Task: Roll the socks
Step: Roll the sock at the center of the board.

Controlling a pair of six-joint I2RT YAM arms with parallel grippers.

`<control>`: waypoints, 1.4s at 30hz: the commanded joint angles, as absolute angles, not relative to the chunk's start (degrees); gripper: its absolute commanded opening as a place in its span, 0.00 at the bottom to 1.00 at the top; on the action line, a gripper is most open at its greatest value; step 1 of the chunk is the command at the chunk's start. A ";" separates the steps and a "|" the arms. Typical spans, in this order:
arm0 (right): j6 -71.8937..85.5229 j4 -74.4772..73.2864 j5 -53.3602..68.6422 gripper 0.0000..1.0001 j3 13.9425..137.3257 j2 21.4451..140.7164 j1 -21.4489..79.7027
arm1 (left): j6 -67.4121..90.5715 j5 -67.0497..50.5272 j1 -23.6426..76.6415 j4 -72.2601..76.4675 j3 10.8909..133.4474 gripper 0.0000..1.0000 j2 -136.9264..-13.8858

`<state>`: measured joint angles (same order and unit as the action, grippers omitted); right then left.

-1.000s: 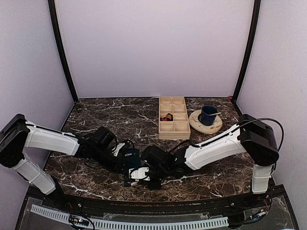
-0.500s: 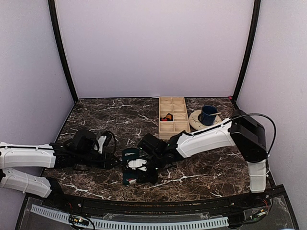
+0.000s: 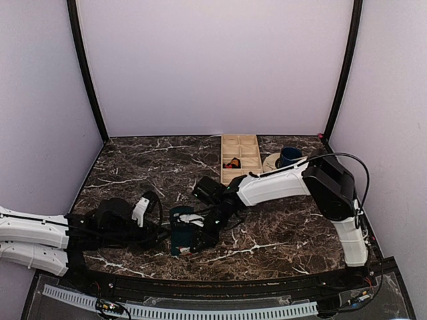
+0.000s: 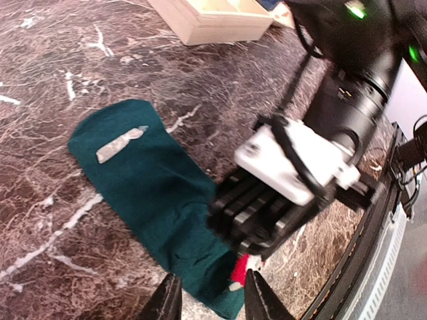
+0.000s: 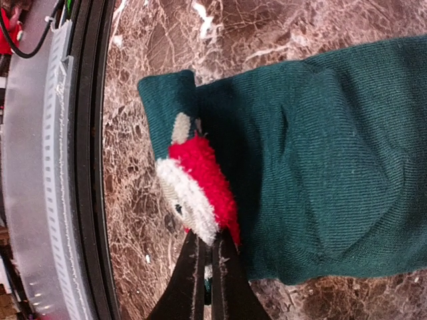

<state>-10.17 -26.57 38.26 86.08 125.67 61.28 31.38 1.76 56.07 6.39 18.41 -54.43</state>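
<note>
Marble table (image 3: 133, 167): the wooden tray (image 3: 240, 143) holds a red-black item (image 3: 232, 163), indistinct. Closed tight, the right gripper (image 5: 208, 250) pinches red-and-white fuzzy fabric (image 5: 197, 187) on the teal sock (image 5: 320, 173); the left gripper (image 4: 210, 297) is half-open, empty.

dark marble table (image 3: 147, 167): teal sock (image 4: 147, 193) flat near front; wooden tray (image 3: 223, 157), plate (image 3: 270, 164) behind.

Top external: fixed high behind the arm bases, facing the far wall, with the whole table (image 3: 133, 167) in frame. Left wrist: low and close, angled from the near edge toward the wooden tray (image 4: 207, 20). Right wrist: very close, looking straight down beside the near edge. All three views share the teal sock (image 3: 177, 241).
</note>
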 commanded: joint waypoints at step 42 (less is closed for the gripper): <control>-10.61 -41.00 43.77 0.00 93.15 132.02 58.51 | 7.12 11.97 72.64 3.64 30.85 0.41 -77.74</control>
<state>-9.96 -37.41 45.50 92.92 130.19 58.85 9.15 11.64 72.29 5.26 28.86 -76.40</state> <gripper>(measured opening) 0.010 0.406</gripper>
